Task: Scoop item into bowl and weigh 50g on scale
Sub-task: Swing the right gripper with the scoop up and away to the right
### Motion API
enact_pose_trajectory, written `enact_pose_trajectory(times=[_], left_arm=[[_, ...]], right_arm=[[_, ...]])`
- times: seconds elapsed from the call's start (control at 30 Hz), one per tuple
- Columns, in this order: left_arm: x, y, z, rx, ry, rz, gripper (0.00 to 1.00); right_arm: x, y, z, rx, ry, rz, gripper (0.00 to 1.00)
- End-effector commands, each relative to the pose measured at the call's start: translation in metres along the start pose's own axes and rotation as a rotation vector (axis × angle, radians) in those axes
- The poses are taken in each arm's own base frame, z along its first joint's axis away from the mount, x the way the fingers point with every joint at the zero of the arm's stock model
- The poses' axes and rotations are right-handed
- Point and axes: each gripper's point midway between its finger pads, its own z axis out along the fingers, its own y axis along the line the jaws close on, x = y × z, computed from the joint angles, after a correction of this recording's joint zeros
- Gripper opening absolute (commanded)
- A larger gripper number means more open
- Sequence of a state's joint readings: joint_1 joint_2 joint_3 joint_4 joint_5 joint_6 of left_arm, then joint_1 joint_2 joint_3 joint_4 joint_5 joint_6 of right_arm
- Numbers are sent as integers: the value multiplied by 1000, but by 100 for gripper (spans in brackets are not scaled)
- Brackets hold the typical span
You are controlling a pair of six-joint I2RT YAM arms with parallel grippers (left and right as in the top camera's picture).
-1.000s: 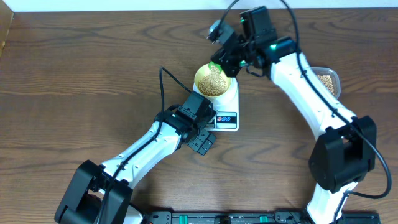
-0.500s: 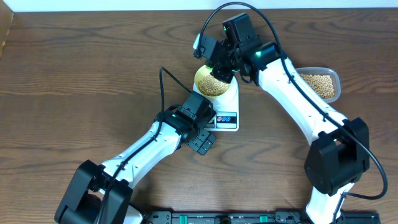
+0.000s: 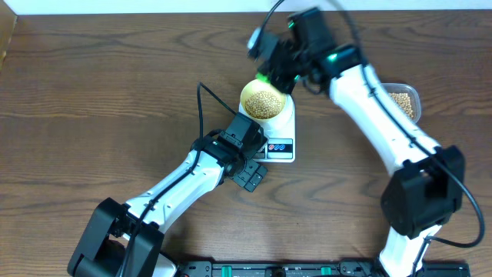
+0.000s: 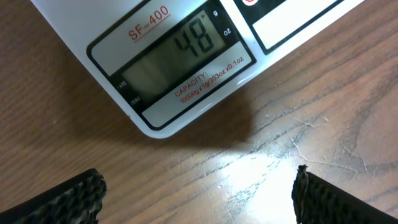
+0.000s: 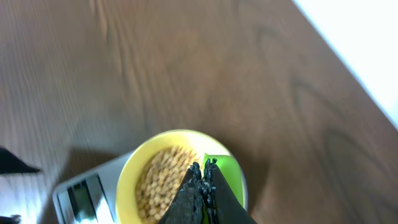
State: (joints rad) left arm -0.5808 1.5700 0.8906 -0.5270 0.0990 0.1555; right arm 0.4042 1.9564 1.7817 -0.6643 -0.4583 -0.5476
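The pale yellow bowl point(image 3: 264, 101) stands on the white scale point(image 3: 281, 146) and holds a heap of tan beans point(image 3: 265, 100). My right gripper point(image 3: 274, 71) hovers over the bowl's far rim, shut on a green scoop point(image 3: 264, 78). In the right wrist view, the shut fingers point(image 5: 204, 167) pinch the green scoop point(image 5: 227, 171) above the bowl point(image 5: 126, 180) and its beans point(image 5: 163, 179). My left gripper point(image 3: 250, 175) is open and empty just in front of the scale. In the left wrist view, the scale's display point(image 4: 186, 50) reads 48, and the open fingers point(image 4: 199, 199) rest over bare wood.
A clear plastic tub point(image 3: 405, 105) with more beans sits to the right, partly hidden behind my right arm. The table is dark wood, with a white wall edge along the back. A black cable point(image 3: 209, 104) runs from my left arm.
My right gripper moved left over the bowl with the scoop, then swung back a little to the right. The left arm has not moved.
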Motion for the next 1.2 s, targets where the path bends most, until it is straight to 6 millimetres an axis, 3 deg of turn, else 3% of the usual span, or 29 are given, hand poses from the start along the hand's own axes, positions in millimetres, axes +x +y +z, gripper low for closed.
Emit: enact_pose_trajectory(times=[0.0,0.13,0.37,0.63,0.77,0.93,1.17], left_arm=[[3,0,2,-1,13,8,98],[3,0,2,-1,13,8,98],[3,0,2,-1,13,8,98],[3,0,2,-1,13,8,98],[3,0,2,-1,13,8,98],[3,0,2,-1,13,8,98],[3,0,2,-1,13,8,98]], right_arm=[[-34,-24,-46,-42,-168,126,1],[-31,-62,-76,-11,-240,221,1],[-8,-142,-130,181,-334,254,1],[-4,-242,-218,618,-472,171,1],[-3,-269,-257,777,-537,186,1],[-3,-289,-290,943,-592,229,1],[-12,-296,-310,1065,-635,215,1]])
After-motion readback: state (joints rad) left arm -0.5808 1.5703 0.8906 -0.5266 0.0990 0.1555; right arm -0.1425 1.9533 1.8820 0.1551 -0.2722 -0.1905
